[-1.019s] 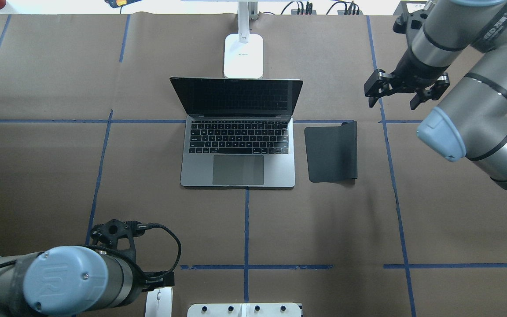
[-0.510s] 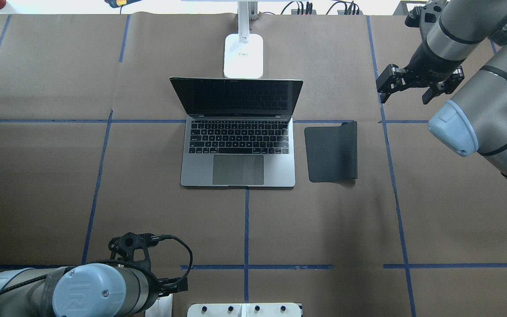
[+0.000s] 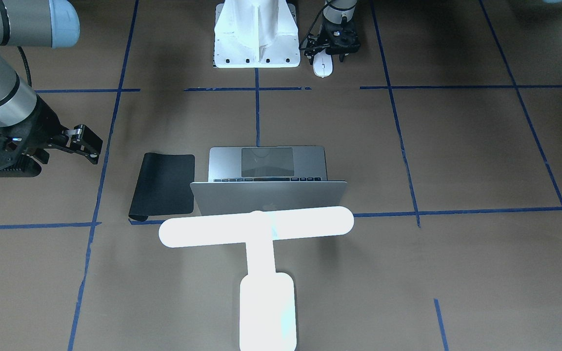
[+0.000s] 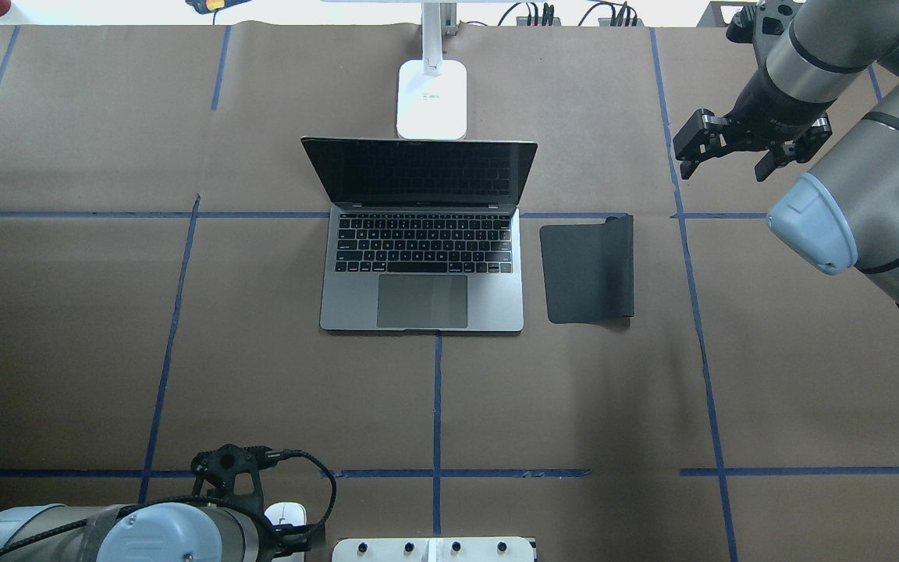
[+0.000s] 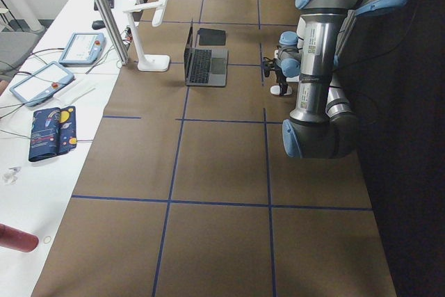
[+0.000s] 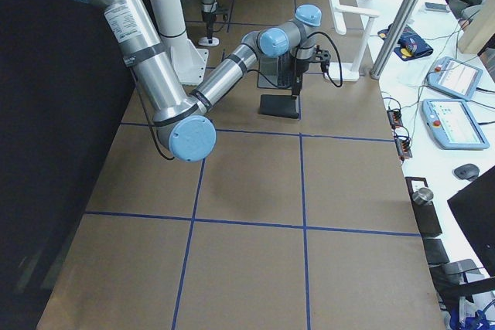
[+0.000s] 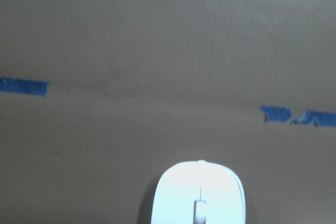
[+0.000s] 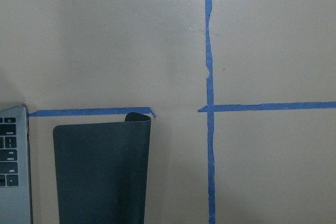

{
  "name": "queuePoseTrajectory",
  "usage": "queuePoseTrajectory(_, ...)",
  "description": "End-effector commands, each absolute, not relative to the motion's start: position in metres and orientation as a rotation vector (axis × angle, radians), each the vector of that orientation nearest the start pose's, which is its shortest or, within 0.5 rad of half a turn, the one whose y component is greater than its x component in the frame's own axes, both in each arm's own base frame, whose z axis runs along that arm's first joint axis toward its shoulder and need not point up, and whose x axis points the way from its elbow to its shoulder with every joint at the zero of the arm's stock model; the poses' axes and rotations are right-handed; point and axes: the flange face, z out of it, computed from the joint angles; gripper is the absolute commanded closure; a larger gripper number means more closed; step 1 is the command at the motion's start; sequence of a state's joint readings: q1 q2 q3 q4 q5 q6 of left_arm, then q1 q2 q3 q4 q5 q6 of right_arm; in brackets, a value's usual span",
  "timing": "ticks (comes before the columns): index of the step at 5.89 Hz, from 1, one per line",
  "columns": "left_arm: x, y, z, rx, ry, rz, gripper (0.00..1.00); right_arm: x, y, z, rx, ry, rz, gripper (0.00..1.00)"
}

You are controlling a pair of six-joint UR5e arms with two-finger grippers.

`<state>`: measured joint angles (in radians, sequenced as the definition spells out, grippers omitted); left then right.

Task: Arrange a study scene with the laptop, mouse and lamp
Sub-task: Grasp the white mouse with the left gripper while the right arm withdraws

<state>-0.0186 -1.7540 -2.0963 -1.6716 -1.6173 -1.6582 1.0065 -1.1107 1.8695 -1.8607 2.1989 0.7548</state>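
Moved: right gripper [image 4: 723, 172] has backed farther off the black pad [image 4: 588, 269]; left arm slid toward the robot base, uncovering more of the mouse [image 4: 286, 513].
Right gripper: jaws wide, empty, well apart from the pad.
Left gripper [image 3: 333, 54]: just behind the mouse; can't tell its jaw state.
Mouse: near edge, beside white pedestal [image 3: 256, 48], well apart from laptop [image 4: 422, 265]. Likely light, rigid, slick; pinch its 2 long sides, low.
Laptop/lamp: laptop open at centre, lamp [image 3: 256, 226] lit on its far side.
Hidden: mouse rear cut off in wrist view; arm covers part in overhead.

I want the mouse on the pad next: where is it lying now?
In the front-facing view the mouse lies at the top, just right of the white pedestal, close beside the left tool.
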Motion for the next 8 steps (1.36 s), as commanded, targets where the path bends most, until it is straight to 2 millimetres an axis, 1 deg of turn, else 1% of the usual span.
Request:
queuePoseTrajectory(1,0.5192,-0.1261,0.3218,-0.083,0.805,-0.058,0.00,-0.2576,-0.5465,0.3004,-0.021,-0.764,0.034,0.00)
queuePoseTrajectory(2,0.5219,-0.1221,0.3222,-0.087,0.803,-0.051,0.00,-0.2577,-0.5469,0.3011,-0.021,-0.762,0.035,0.00)
queuePoseTrajectory(5,0.5261,-0.1213,0.3267,-0.085,0.793,-0.049,0.00,-0.2576,-0.5467,0.3020,-0.022,-0.761,0.035,0.00)
queuePoseTrajectory(6,0.5253,-0.1215,0.3255,-0.083,0.794,-0.050,0.20,-0.2561,-0.5459,0.3057,-0.025,-0.759,0.038,0.00)
queuePoseTrajectory(8,0.5238,-0.1216,0.3229,-0.083,0.801,-0.052,0.67,-0.2534,-0.5441,0.3098,-0.026,-0.753,0.042,0.00)
